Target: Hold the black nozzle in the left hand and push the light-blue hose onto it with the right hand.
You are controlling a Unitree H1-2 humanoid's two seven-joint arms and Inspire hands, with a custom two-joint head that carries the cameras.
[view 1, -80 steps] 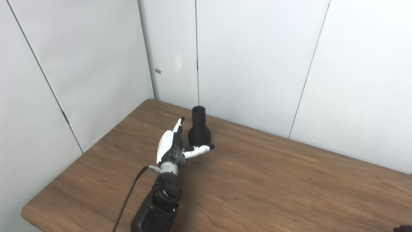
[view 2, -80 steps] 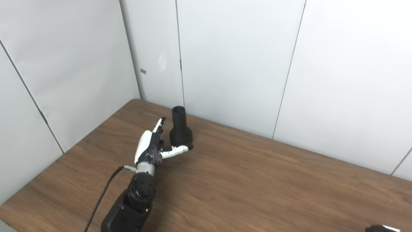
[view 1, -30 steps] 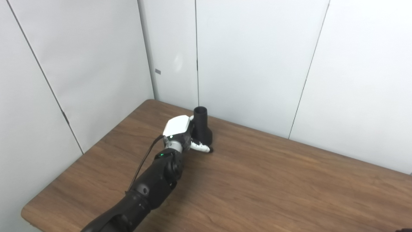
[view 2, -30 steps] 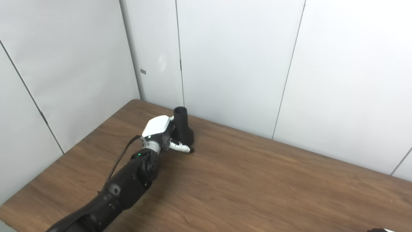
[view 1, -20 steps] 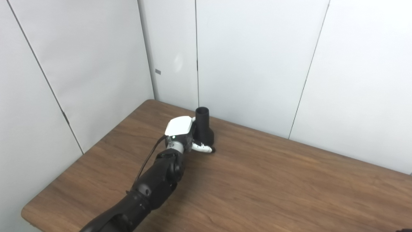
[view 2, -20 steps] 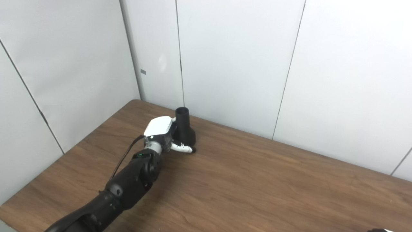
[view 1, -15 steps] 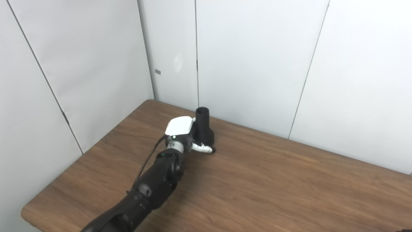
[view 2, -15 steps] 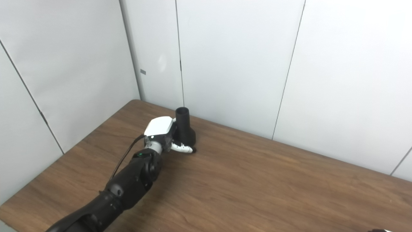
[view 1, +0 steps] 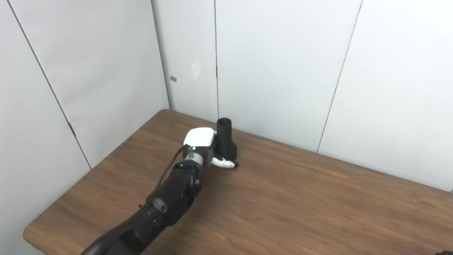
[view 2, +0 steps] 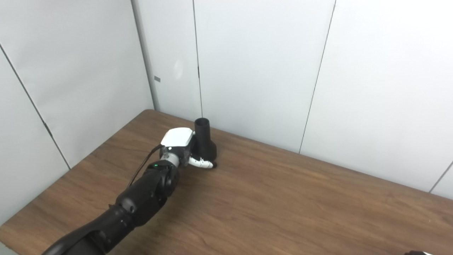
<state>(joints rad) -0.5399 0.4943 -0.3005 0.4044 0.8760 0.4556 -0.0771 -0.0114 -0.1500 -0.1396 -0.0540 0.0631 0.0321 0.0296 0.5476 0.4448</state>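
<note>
Closing around the black nozzle [view 1: 225,143], the left hand [view 1: 202,145] now has its white back turned up and its fingers wrapped about the wide lower body, thumb [view 1: 223,163] lying across the front near the base. A few seconds ago that hand stood open just short of the nozzle, palm toward it; since then it has rolled over and clamped on, and the nozzle has slid a touch to the right with it. It looks to me like the grasp is made but the lift is not: the nozzle stands upright with its base on the bench [view 1: 300,198], narrow mouth up, right against the hand's far side. No light-blue hose shows anywhere, and of the right hand only a dark sliver shows at the bottom right corner, so I cannot tell its state. Beyond the hand the brown wood-grain bench runs bare to the right, and plain white wall panels [view 1: 276,63] close in behind and to the left.
</note>
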